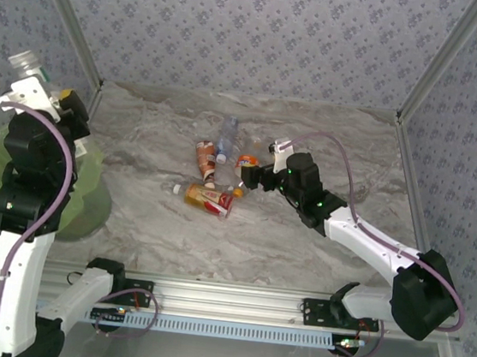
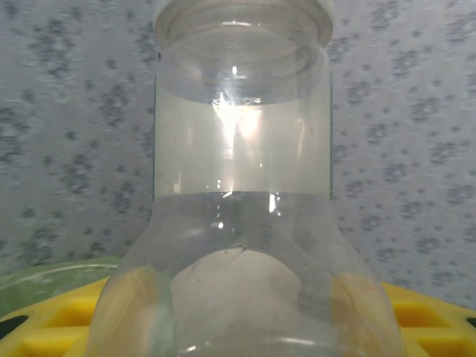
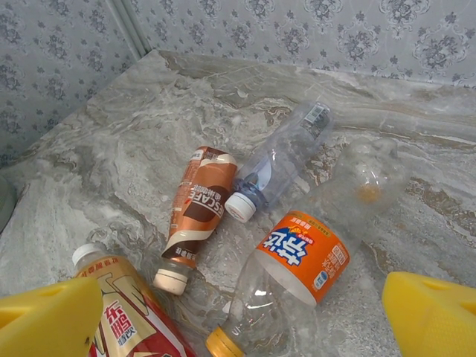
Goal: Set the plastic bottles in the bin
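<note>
The left gripper (image 1: 30, 86) is clamped on a clear plastic bottle (image 1: 25, 60), raised beside the green-lined bin (image 1: 88, 200). The drop is in hand and likely needs centring over the bin before release. The right gripper (image 3: 238, 320), jaws spread wide, hovers over the orange-labelled bottle (image 3: 301, 260) among the other bottles (image 1: 209, 197) mid-table, and must descend to grasp.
</note>
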